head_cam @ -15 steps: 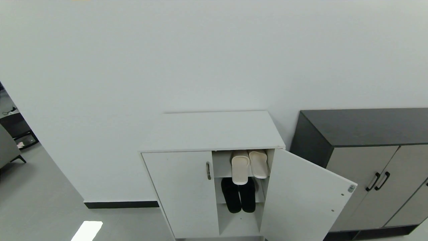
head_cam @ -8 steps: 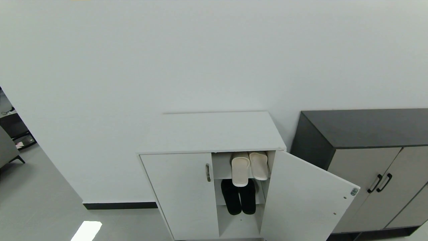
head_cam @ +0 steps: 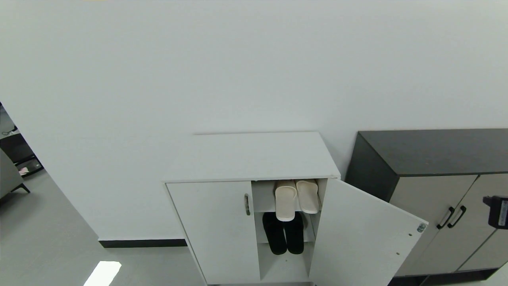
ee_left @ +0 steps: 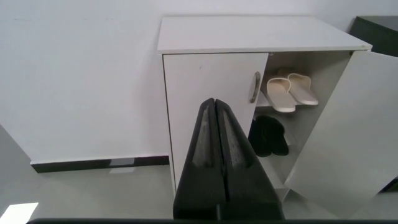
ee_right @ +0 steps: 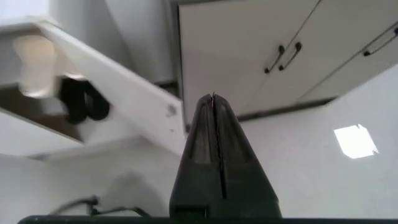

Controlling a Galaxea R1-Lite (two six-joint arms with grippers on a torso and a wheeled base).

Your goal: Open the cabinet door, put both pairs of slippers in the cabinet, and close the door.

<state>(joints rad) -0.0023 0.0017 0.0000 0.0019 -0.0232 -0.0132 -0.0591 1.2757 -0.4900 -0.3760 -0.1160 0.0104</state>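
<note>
The white cabinet (head_cam: 254, 155) stands against the wall, its left door (head_cam: 214, 228) closed and its right door (head_cam: 359, 234) swung open. A cream pair of slippers (head_cam: 296, 196) lies on the upper shelf and a black pair (head_cam: 283, 235) on the shelf below. In the left wrist view my left gripper (ee_left: 214, 107) is shut and empty, a good way in front of the cabinet, level with the closed door's handle (ee_left: 255, 87). My right gripper (ee_right: 213, 99) is shut and empty, beyond the open door (ee_right: 118, 87). A black part of my right arm (head_cam: 498, 211) shows at the right edge.
A dark-topped cabinet (head_cam: 432, 151) with grey doors and black handles (head_cam: 452, 216) stands just right of the open door. Grey floor (head_cam: 43, 246) lies open to the left, with a chair and doorway at the far left.
The head camera has shifted a little. A black part of my right arm has come into view at the right edge. The cabinet door and slippers have stayed where they were.
</note>
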